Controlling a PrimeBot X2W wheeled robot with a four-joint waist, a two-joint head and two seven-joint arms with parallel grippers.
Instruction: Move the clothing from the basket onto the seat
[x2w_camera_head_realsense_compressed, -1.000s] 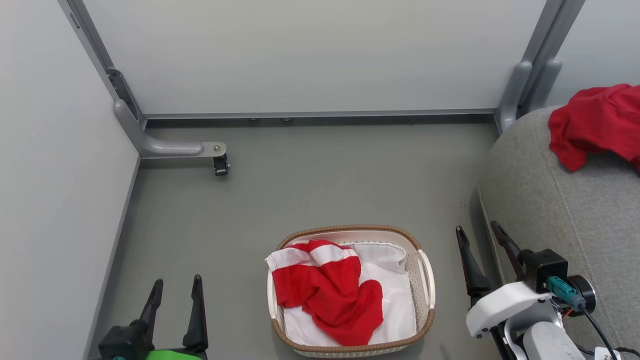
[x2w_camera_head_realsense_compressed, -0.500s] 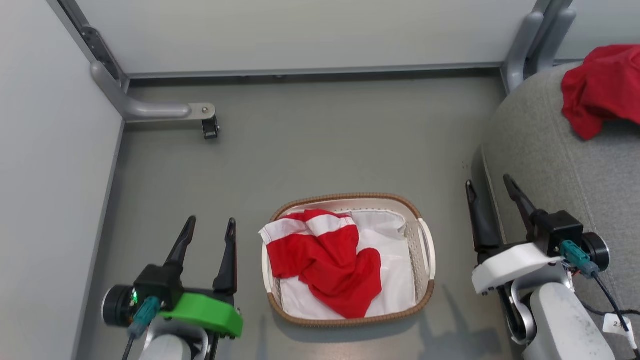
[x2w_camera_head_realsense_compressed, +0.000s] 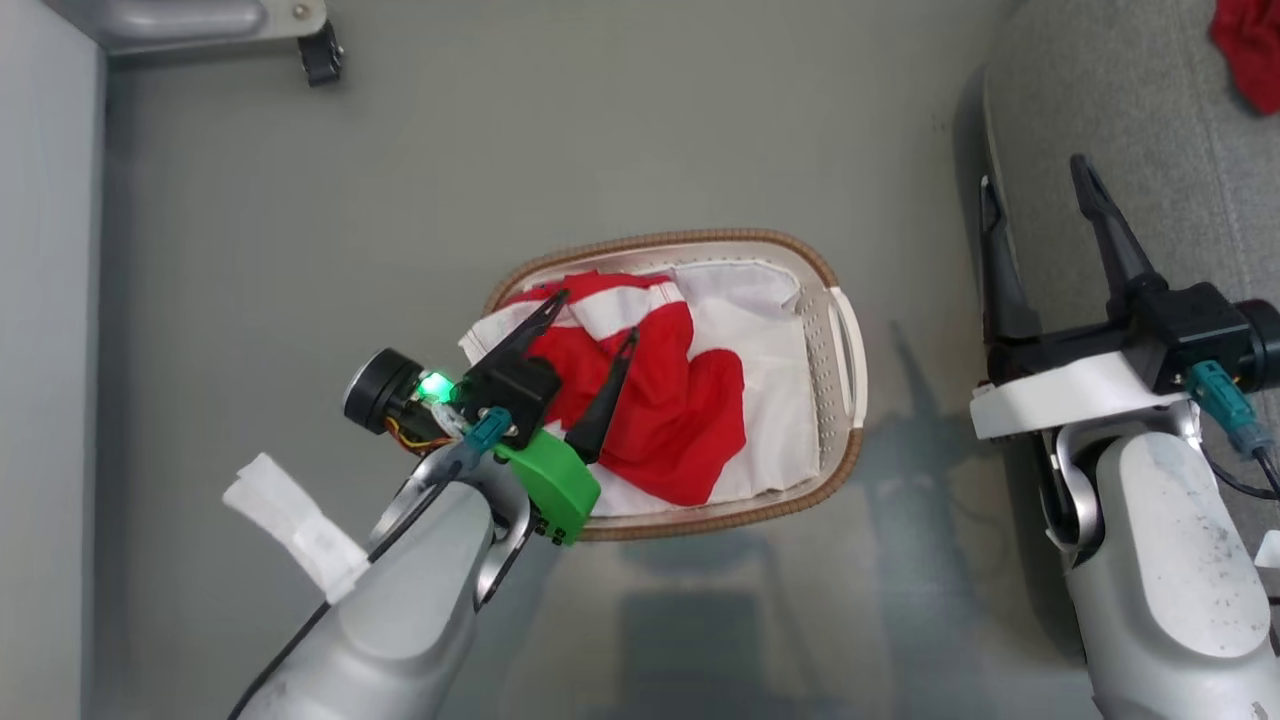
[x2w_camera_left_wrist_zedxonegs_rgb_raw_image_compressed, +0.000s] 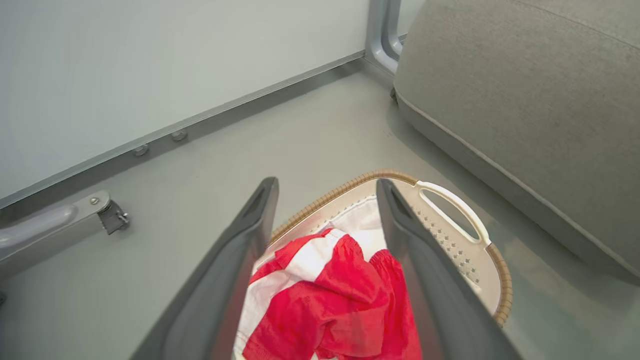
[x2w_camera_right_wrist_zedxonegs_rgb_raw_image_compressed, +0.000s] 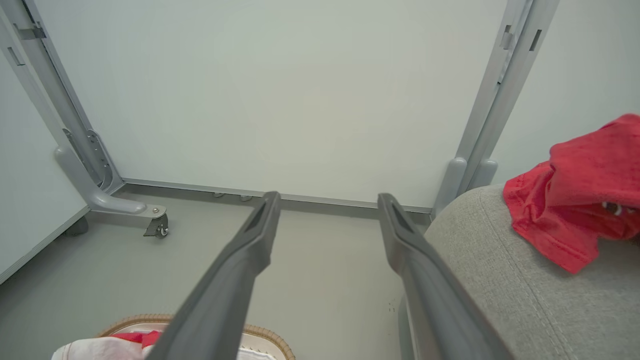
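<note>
Looking down from the head camera, I see my left gripper (x2w_camera_head_realsense_compressed: 599, 312) hanging over the basket (x2w_camera_head_realsense_compressed: 846, 470). Its two fingers are spread apart above a red garment with white bands (x2w_camera_head_realsense_compressed: 680, 420) that lies crumpled on the white liner (x2w_camera_head_realsense_compressed: 780, 350). From above I cannot tell whether the fingers touch the cloth. The left wrist camera frames that garment between the spread fingers, which hold nothing.

My right gripper (x2w_camera_head_realsense_compressed: 1032, 172) is also spread and empty. It is held at the edge of the grey sofa (x2w_camera_head_realsense_compressed: 1160, 130), well apart from the basket. The head camera catches just a corner of the second red garment (x2w_camera_head_realsense_compressed: 1255, 40) at its top right. The right wrist camera gives far more of it, bunched up on the sofa cushion near the pale wall panel (x2w_camera_right_wrist_zedxonegs_rgb_raw_image_compressed: 300, 90).
</note>
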